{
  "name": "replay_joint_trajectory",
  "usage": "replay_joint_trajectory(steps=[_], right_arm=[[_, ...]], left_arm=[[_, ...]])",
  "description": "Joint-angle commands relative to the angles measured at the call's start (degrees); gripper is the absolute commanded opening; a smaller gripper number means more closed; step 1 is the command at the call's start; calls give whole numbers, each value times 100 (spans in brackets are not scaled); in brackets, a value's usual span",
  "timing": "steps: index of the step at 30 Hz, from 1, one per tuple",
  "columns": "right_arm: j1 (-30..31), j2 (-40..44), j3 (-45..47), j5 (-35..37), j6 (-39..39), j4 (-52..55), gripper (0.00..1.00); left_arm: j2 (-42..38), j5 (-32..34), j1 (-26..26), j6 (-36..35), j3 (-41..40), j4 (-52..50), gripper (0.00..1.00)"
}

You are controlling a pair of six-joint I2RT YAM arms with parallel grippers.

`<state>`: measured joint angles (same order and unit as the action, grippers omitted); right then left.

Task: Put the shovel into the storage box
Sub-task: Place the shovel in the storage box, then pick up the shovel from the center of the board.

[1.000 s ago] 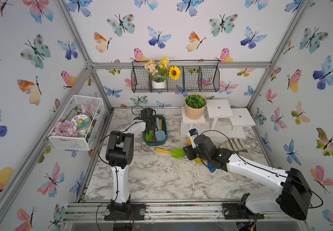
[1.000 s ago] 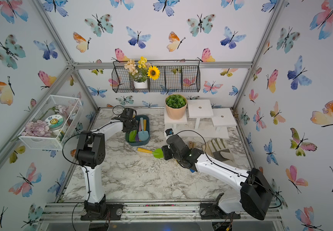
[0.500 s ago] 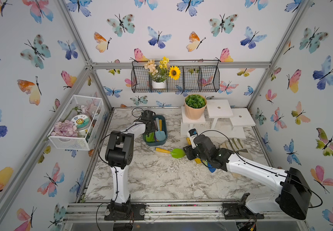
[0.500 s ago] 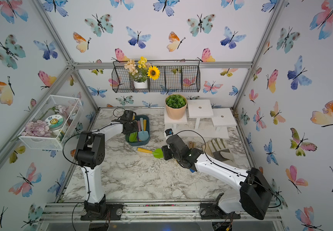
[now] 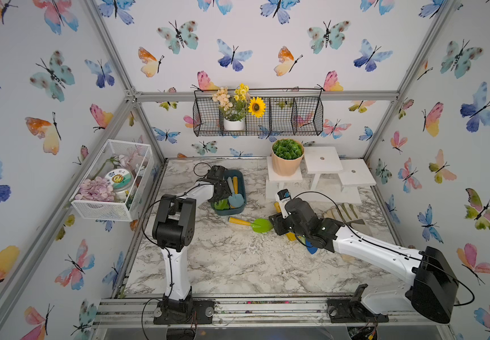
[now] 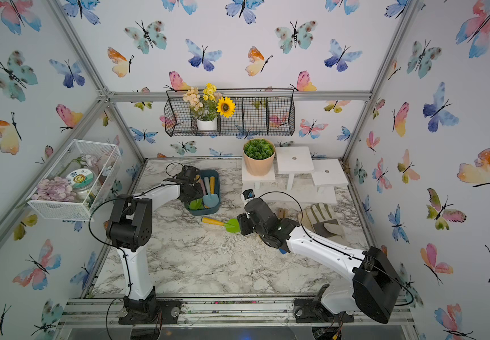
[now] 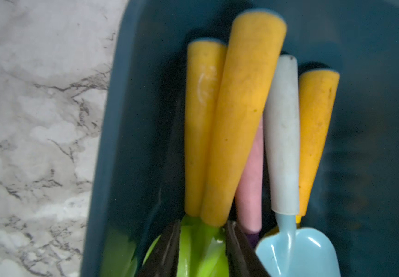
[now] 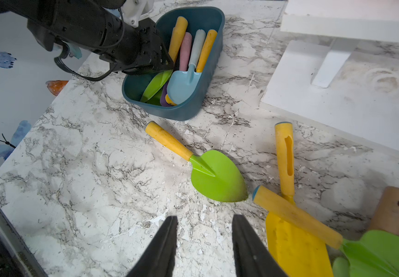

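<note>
Green-bladed plastic shovel with yellow handle (image 8: 215, 175): lying on the marble table (image 8: 86, 191), just beside the box's near end wall.
Dark teal plastic storage box (image 8: 177, 111): standing toward the table's far left corner, holding a light blue scoop with white handle (image 7: 282, 144), a pink handle (image 7: 251, 191), yellow handles (image 7: 239, 120) and green blades (image 8: 156, 84).
Left gripper (image 7: 202, 224): hanging inside the box, fingers (image 7: 167, 247) flanking a green blade's neck; clamped or loose, cannot tell.
Right gripper (image 8: 205, 217): hovering over bare table, fingers standing apart.

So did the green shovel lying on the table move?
No. The green shovel lies where it was, just in front of the storage box, not touching it.
</note>
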<state>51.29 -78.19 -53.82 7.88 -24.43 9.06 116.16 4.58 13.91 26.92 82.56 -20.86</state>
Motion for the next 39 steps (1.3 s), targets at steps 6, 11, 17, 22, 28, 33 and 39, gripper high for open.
replay_joint_trajectory(steps=[6,11,17,22,28,33,39], right_arm=[[-40,-282,-93,-270,220,-117,45],[-40,-578,-352,-526,475,-76,52],[-40,-1196,-811,-967,894,58,57],[-55,-1889,-1354,-1309,1303,251,58],[-145,-2660,-2012,-1602,1804,555,57],[-309,-3335,-2639,-1746,2195,1102,56],[-365,-3770,-2951,-1731,2601,1326,56]], left_arm=[[-1198,-150,41,-338,-28,-409,44],[-1871,-408,41,-475,-363,-414,47],[-2825,-697,50,-404,-1253,-233,49],[-3676,-866,50,-203,-2150,26,50],[-4470,-1040,52,87,-2998,276,50],[-4756,-1036,51,219,-3311,245,50],[-4831,-1009,50,278,-3442,222,50]])
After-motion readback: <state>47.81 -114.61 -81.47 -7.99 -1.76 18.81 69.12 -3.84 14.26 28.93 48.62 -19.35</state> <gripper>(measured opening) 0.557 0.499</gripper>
